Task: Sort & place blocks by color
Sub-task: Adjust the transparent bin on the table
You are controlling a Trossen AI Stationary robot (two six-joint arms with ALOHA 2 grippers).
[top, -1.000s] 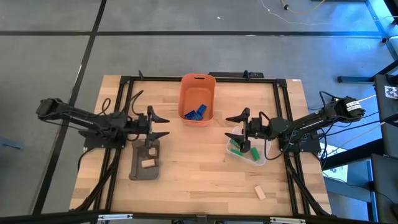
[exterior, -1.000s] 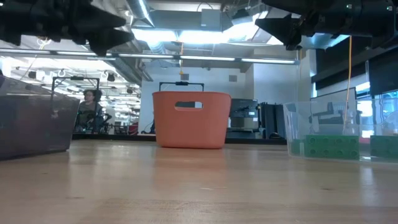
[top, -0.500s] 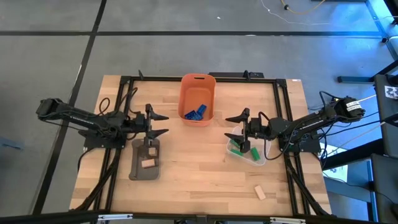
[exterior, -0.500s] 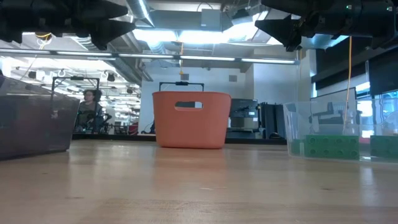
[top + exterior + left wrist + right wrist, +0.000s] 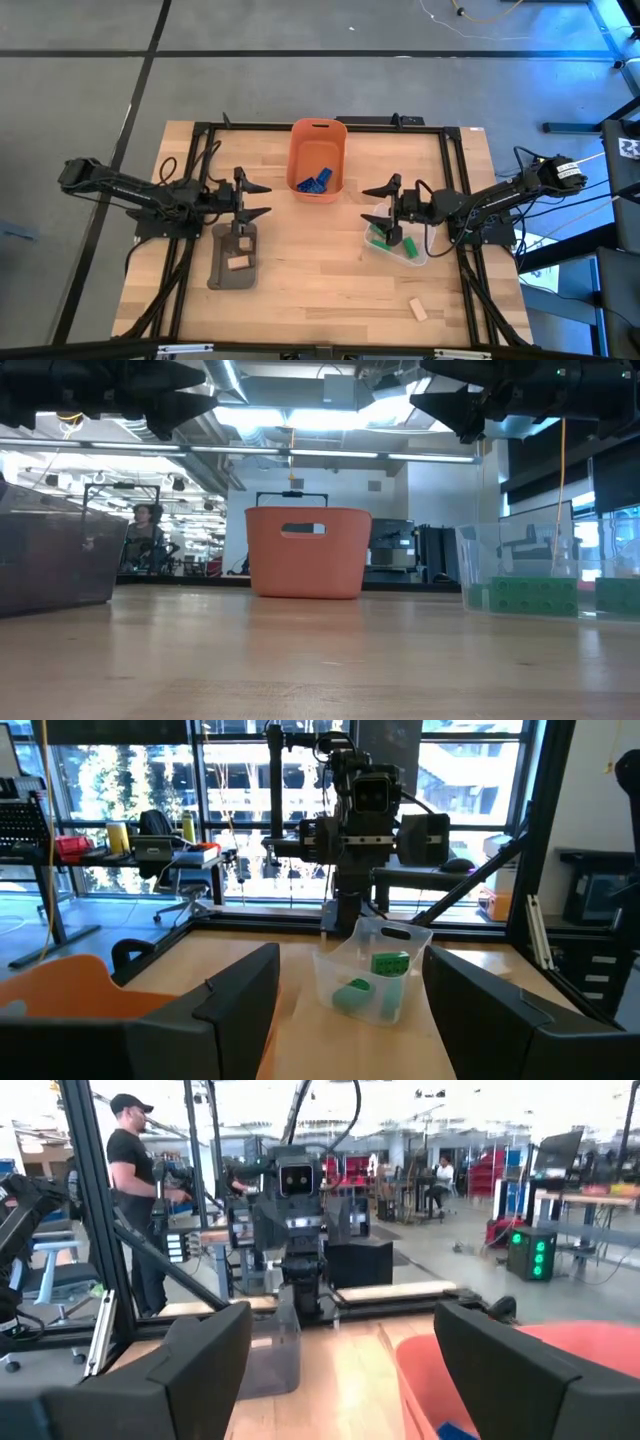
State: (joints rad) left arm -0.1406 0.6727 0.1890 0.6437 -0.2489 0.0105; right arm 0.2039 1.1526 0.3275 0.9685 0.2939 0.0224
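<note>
On the pale wooden counter (image 5: pixel 320 290), blue blocks (image 5: pixel 314 181) are held in the orange bin (image 5: pixel 318 130), green blocks (image 5: pixel 386 238) in a clear tub, and one tan block (image 5: pixel 418 310) is left loose near the front edge. Both the left gripper (image 5: pixel 252 200) and right gripper (image 5: pixel 375 201) are held above the counter with jaws spread wide. Beyond the counter, a workshop with a person (image 5: pixel 135 1180) is seen.

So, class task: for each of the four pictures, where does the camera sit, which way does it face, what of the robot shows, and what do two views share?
High view: overhead, straight down; both arms, left gripper above the grey tray, right gripper above the clear bin.
Low view: table height, level towards the orange bin; dark grippers along the top.
Left wrist view: faces the right arm; own fingers open.
Right wrist view: faces the left arm; own fingers open.
Shared: the green blocks appear in the low and left wrist views.
</note>
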